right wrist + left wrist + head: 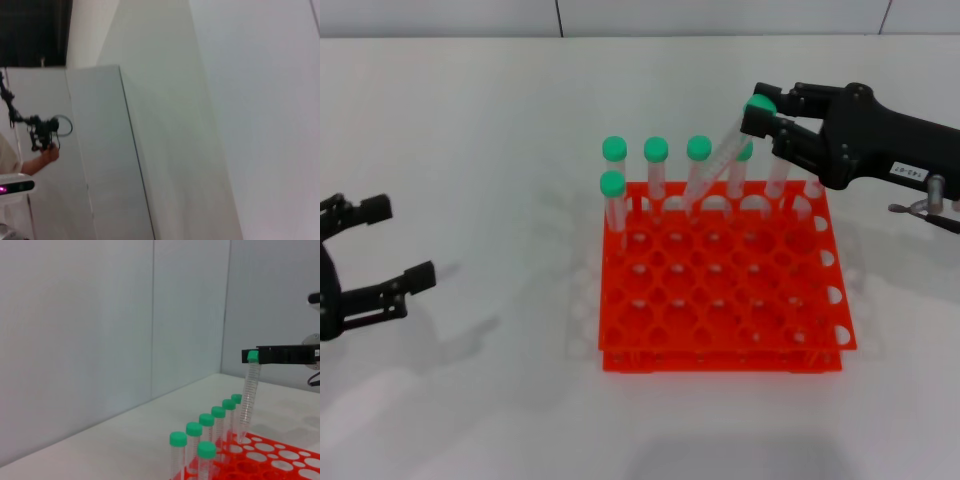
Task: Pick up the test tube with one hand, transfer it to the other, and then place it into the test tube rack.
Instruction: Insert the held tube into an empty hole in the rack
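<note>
My right gripper point(760, 112), black with a white label on its arm, is shut on the green cap of the test tube point(720, 155). The tube hangs tilted, its tip at a hole in the back row of the orange-red rack point(720, 352). The left wrist view shows the same tube point(249, 400) under the right gripper point(253, 356), its tip just at the rack's top tier point(265, 446). My left gripper point(405, 242) is open and empty, raised at the far left, well apart from the rack.
Several other green-capped tubes point(656, 165) stand upright in the rack's back rows; they also show in the left wrist view point(206, 426). The right wrist view shows mostly walls, with a distant person's hand point(45, 156) and a white device at the left.
</note>
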Controlling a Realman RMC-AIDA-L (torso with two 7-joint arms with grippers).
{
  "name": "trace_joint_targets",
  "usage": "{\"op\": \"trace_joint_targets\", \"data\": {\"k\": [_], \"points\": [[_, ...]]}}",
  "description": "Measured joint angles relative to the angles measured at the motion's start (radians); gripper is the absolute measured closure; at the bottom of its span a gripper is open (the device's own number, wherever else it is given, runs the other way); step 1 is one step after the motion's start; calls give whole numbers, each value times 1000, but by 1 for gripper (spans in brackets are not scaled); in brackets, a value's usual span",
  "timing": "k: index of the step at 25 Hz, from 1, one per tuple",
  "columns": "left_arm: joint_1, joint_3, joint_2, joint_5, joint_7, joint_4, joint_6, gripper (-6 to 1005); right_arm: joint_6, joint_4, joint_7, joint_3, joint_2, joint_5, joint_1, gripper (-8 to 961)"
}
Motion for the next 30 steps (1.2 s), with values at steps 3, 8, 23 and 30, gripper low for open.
{"op": "trace_joint_targets", "data": {"k": [3,8,23,30], "points": [[-15,-76,2,23,108,-124,27,104,32,-46,33,-42,0,-1,-3,640],[-24,-120,3,83,110,-165,30,105,51,-99,68,-79,-2,-1,-8,636],[-26,-123,-1,155,84,-177,21,104,100,-263,173,-131,0,-78,4,626],[-30,-124,-2,157,81,-179,21,105,154,-327,178,-213,4,-77,6,621]]}}
